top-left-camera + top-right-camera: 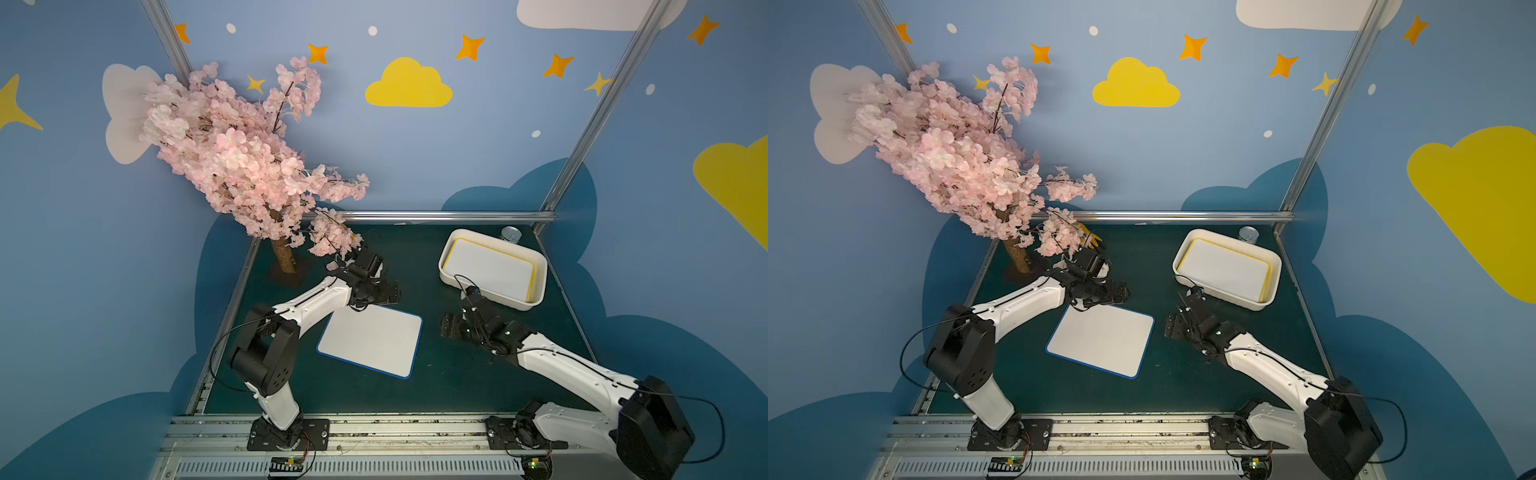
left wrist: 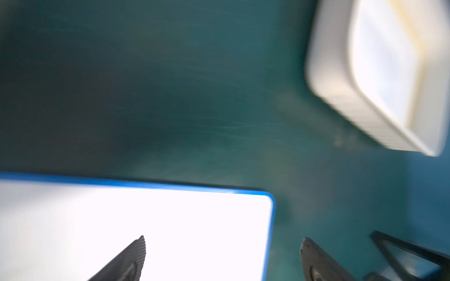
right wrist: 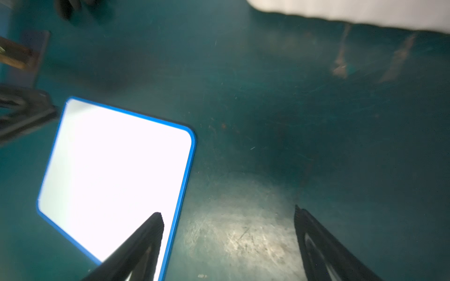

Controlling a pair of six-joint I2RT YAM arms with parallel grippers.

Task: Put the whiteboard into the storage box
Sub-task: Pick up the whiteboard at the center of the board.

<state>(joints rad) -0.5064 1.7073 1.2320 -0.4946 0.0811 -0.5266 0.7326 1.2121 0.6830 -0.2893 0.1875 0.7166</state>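
A blue-rimmed whiteboard (image 1: 372,340) (image 1: 1102,340) lies flat on the green table. The white storage box (image 1: 505,302) (image 1: 1233,300) stands at the back right, with a yellow-rimmed whiteboard (image 1: 490,268) (image 1: 1225,268) lying inside it. My left gripper (image 1: 392,292) (image 1: 1121,292) is open at the blue board's far edge. In the left wrist view the left gripper (image 2: 223,239) straddles the board's (image 2: 146,219) corner, and the box (image 2: 341,97) is blurred beyond. My right gripper (image 1: 449,326) (image 1: 1173,326) (image 3: 227,210) is open and empty, just right of the board (image 3: 117,170).
A pink blossom tree (image 1: 249,166) stands at the back left, its branches overhanging the left wrist. A small silver can (image 1: 511,235) sits behind the box. Metal frame rails (image 1: 436,216) border the table's back and sides.
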